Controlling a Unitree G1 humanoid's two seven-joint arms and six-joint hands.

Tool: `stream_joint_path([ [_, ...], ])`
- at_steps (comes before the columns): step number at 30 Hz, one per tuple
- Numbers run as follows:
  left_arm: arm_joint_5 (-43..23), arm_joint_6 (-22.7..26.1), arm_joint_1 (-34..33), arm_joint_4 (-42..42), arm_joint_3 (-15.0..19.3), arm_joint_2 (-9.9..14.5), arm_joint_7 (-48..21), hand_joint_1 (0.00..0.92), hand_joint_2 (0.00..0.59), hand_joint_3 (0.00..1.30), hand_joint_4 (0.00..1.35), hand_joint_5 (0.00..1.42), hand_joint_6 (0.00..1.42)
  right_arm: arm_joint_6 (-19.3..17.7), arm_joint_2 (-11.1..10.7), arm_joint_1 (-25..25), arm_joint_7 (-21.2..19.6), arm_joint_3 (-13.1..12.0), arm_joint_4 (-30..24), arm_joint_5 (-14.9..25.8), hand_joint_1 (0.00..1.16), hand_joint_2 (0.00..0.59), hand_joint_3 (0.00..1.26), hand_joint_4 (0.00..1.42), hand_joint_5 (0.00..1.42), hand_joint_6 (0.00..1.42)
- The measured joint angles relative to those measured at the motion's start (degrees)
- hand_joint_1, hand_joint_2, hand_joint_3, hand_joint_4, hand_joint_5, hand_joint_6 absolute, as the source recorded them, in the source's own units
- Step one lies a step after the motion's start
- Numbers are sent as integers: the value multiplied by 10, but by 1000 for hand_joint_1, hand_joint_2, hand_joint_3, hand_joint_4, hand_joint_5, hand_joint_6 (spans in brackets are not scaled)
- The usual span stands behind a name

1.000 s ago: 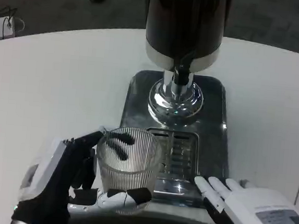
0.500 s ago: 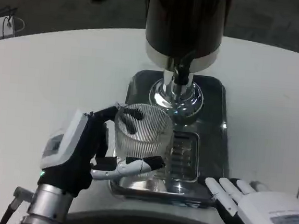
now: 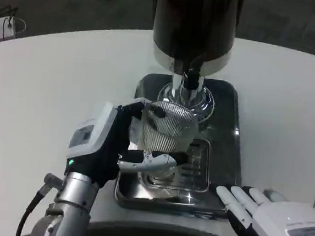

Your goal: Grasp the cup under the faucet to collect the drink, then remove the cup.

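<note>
White counter [image 3: 56,76]: left hand [image 3: 102,146] fingers wrap the cup [image 3: 164,132], near the faucet [image 3: 192,71] at 12; filling remains; right hand [image 3: 273,219] fingers spread.

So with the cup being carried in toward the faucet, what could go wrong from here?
The left hand holds the ribbed glass cup tilted above the drip tray, so it may slip or be set down crooked. Its rim sits close to the dispenser's chrome base and could bump it. It may also stop short of the black faucet, so the drink would spill.
</note>
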Motion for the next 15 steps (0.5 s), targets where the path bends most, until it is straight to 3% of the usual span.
stream_joint_path([
  [5,3,14,-27,30,-15,-5,16,549,0,976,1123,1300,1424,-2,0,1,7,-7,0,10,526,455,0,0,0,0],
  [8,3,19,-44,48,-26,-8,29,548,0,976,1109,1263,1343,-2,-1,0,11,-10,0,13,526,457,0,0,0,0],
  [15,2,23,-57,61,-47,-8,36,506,0,873,939,1082,1176,9,-6,-2,17,-16,0,22,525,459,0,0,0,0],
])
